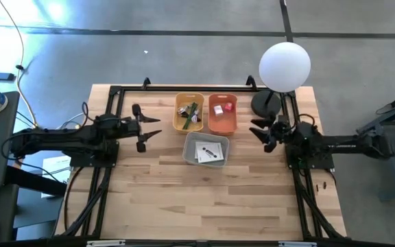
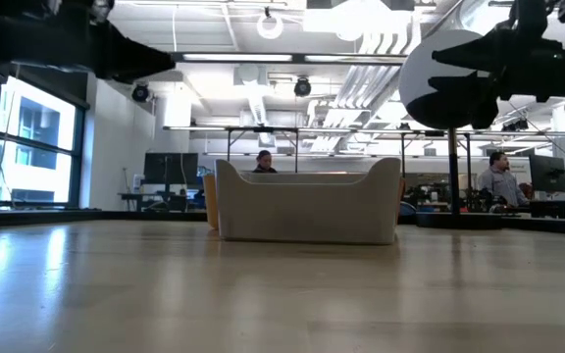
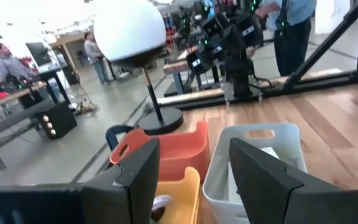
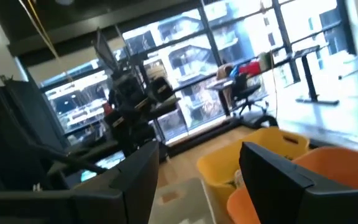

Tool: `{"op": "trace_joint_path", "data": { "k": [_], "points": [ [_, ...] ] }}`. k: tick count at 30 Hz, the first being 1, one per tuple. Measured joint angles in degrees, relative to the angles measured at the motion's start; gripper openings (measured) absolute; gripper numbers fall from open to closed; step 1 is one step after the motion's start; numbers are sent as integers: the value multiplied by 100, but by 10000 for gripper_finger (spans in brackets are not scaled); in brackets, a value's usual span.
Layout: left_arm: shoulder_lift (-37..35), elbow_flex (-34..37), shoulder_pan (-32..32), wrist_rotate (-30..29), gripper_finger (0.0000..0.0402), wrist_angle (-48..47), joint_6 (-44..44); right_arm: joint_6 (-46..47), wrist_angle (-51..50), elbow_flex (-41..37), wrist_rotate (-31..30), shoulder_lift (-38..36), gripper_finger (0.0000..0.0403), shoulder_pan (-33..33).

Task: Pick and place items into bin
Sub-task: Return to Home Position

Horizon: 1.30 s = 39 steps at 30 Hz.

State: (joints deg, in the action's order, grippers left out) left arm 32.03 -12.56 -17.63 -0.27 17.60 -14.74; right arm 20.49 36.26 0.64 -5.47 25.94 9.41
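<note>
I found both arms pulled back from the bins. The left gripper [image 1: 155, 127] hovered over the table just left of the yellow bin [image 1: 177, 113], its fingers about half open and holding nothing. The right gripper [image 1: 256, 128] hung just right of the orange bin [image 1: 223, 131], also half open and empty.

The two white packets [image 1: 210, 151] lay overlapping in the gray bin [image 1: 187, 147], nearer the table's middle. From table height the bin's wall hid them completely. In the left wrist view, that arm's own finger [image 3: 263, 180] covered most of them.

The green-handled tool [image 1: 189, 110] lay aslant in the yellow bin among small dark and silver bits I could not make out singly. The red cube [image 1: 228, 107] and white cube [image 1: 219, 110] sat in the orange bin. The globe lamp [image 1: 284, 66] stood beyond the right arm, at the table's far corner.
</note>
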Motion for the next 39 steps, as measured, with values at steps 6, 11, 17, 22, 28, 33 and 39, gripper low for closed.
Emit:
{"op": "trace_joint_path", "data": {
  "k": [6, 11, 17, 22, 28, 33, 39],
  "points": [
    [-826, 0, 0, 28, 182, -615, -20, -82, -1074, 0, 218, -1323, 211, 319],
    [-1638, 0, 0, -2, 182, -1207, -79, -210, -1927, 0, 124, -2384, 205, 372],
    [-2482, 0, 11, -69, 182, -1615, -153, -199, -2195, 2, 68, -2532, 206, 369],
    [-3147, 0, 45, -62, 182, -1871, -151, -200, -2169, 2, -13, -2573, 204, 369],
    [-3139, 434, 773, -567, 182, -1319, -54, -148, -2175, 2, -13, -2573, 209, 369],
    [-3165, 1109, 1562, -1429, 182, -182, -515, -107, -2191, 2, 6, -2573, 213, 367],
    [-3164, 1158, 2028, -1845, 182, -512, -596, -22, -2477, 2, 2, -2573, 209, 367]
  ]
}}
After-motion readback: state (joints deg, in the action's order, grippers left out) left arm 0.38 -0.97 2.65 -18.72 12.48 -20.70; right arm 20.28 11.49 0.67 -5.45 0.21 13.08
